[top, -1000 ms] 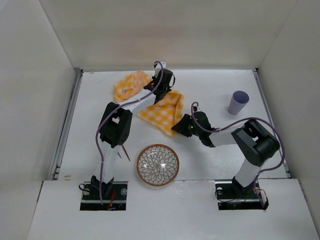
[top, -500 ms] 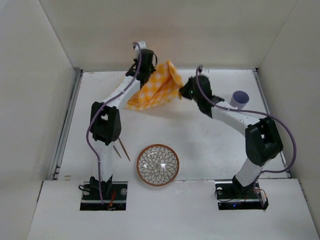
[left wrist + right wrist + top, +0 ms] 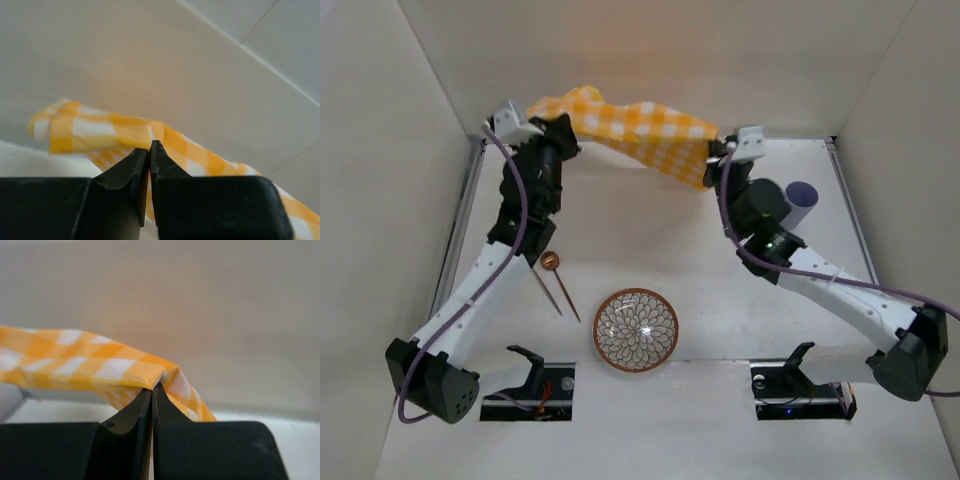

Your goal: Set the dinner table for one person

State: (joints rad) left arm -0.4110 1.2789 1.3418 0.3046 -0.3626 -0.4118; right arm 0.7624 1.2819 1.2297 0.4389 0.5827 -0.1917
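A second ago the checked cloth (image 3: 638, 132) lay crumpled at the far middle of the dinner table (image 3: 650, 240). Half a second ago it was bunched between the two arms. Now both arms have risen and swung apart, and the cloth hangs in the air at 12 o'clock as a stretched band, clear of the tabletop and close to the back wall (image 3: 650, 60).

The left gripper (image 3: 560, 132) holds the end toward 11 o'clock. Its wrist view shows the fingers pressed together on a folded corner of the fabric (image 3: 100, 130). The right gripper (image 3: 716, 152) holds the end toward 1 o'clock and pinches its corner the same way (image 3: 152, 387).

The patterned plate (image 3: 636, 329) sits at 6 o'clock, the wooden utensils (image 3: 556, 284) at 8 o'clock and the purple cup (image 3: 800, 203) at 2 o'clock, all where they were.

The cloth is probably being opened out so it can be laid flat as a mat. From above it still looks partly doubled over, though I cannot tell how many layers remain. Both pinches need to hold while it is lowered.
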